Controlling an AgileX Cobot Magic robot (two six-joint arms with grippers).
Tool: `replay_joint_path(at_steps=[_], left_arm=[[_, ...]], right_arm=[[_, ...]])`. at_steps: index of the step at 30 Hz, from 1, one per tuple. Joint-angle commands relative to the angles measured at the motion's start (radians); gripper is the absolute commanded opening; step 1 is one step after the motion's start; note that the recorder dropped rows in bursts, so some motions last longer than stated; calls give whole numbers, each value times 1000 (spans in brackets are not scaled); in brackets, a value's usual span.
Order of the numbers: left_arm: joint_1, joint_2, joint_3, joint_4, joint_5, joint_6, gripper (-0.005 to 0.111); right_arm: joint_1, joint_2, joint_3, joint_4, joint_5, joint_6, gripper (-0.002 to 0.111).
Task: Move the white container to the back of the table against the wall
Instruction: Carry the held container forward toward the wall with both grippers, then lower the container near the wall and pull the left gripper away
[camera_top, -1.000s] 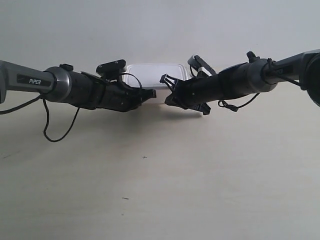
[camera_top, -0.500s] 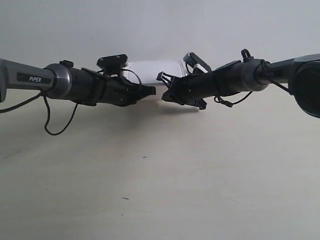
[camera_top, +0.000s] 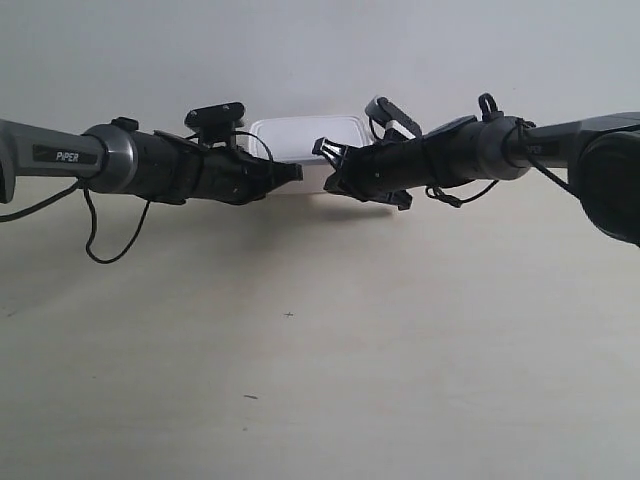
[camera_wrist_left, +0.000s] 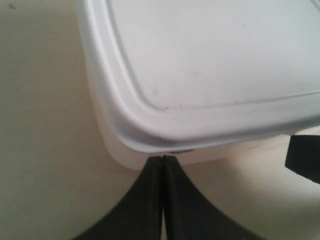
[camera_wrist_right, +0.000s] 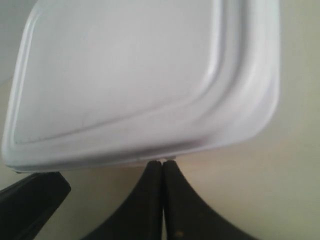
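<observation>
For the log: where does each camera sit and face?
Exterior view: high over the table, facing the wall and container; both arms show, reaching in from the sides toward it.
Left wrist view: on the left arm, looking past the shut left gripper at a container corner.
Right wrist view: on the right arm, looking past the shut right gripper at another corner.
All three share the container.

— What differs?
— The small white rectangular plastic container (camera_top: 305, 135) sits nearer the back edge of the cream wooden tabletop (camera_top: 420, 330) than before.
— Else?
— The left gripper (camera_wrist_left: 162, 159) and right gripper (camera_wrist_right: 163, 162) reach further back too.
</observation>
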Motion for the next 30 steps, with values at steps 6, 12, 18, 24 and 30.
replay_joint_path(at_steps=[6, 12, 18, 24, 30], left_arm=[[11, 36, -69, -2, 45, 6, 0], [11, 36, -74, 2, 37, 26, 0], [17, 28, -69, 6, 39, 58, 0], [19, -97, 38, 6, 39, 54, 0], [19, -258, 225, 6, 39, 4, 0]], right_arm=[[-4, 14, -62, -82, -13, 5, 0], [-15, 31, -98, -125, 2, 3, 0], [-20, 66, -154, -188, 42, 3, 0], [-22, 66, -162, -210, 45, -42, 0], [-22, 66, -162, -208, 17, -133, 0]])
